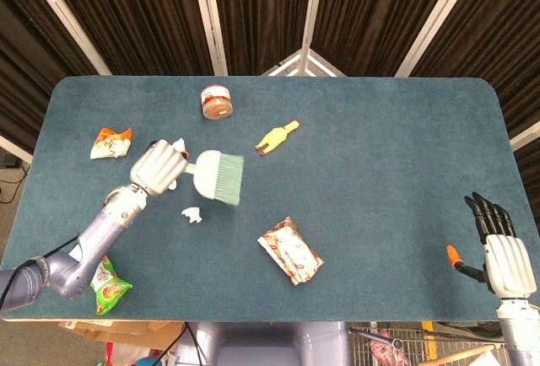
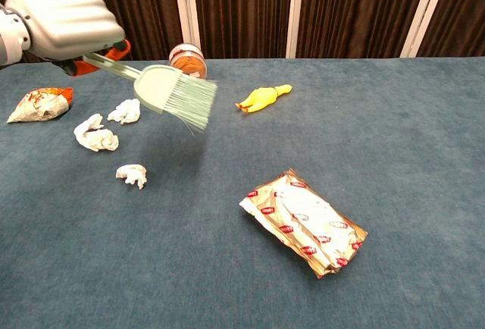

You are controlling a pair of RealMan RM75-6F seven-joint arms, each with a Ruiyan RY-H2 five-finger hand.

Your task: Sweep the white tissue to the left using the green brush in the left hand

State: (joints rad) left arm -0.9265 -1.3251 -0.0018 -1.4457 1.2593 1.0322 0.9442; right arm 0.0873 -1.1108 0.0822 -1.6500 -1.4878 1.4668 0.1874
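While the brush hangs clear of the counter (image 1: 363,130), nothing is being swept.
Left robot hand (image 2: 64,17): clenched around the handle of the green brush (image 2: 176,99), bristles aimed lower right, apparently to start a stroke from the tissue's right side.
White tissue: three scraps at left of the chest view, largest (image 2: 95,134), one above (image 2: 125,110), smallest below (image 2: 132,174).
Right robot hand (image 1: 499,248): lower right corner, fingers extended, holding nothing, parked out of the way.
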